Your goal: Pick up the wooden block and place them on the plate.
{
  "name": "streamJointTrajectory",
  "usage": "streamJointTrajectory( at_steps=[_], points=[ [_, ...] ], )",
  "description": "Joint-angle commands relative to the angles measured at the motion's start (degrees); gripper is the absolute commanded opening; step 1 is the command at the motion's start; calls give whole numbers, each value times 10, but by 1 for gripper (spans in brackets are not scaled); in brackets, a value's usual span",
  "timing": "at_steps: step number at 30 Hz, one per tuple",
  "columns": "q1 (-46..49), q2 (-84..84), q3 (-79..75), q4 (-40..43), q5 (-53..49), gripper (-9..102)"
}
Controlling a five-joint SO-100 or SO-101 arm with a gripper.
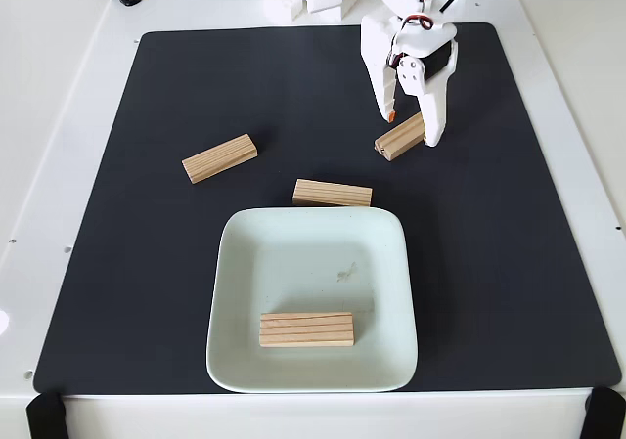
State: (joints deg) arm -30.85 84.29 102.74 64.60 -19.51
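Black mat (147, 214) on white table. Gripper (411, 126) wide, astride block (399, 137), not clamped. Prob light, stiff wood; grab across short sides, mid-length.

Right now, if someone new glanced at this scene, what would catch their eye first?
Probably the pale plate low on the black mat, with one wooden block lying inside it. Next, the white gripper at upper right, its fingers straddling another block; two more blocks lie loose on the mat.
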Motion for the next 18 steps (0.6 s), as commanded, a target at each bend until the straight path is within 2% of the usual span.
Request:
streamJointTrajectory(
  at_steps=[1, 5, 9, 18],
  points=[
    [-1, 12, -1, -8, -6, 27],
    [-1, 9, -4, -14, -8, 27],
    [0, 4, 1, -58, -11, 27],
    [-3, 2, 1, -60, -8, 27]
  ],
)
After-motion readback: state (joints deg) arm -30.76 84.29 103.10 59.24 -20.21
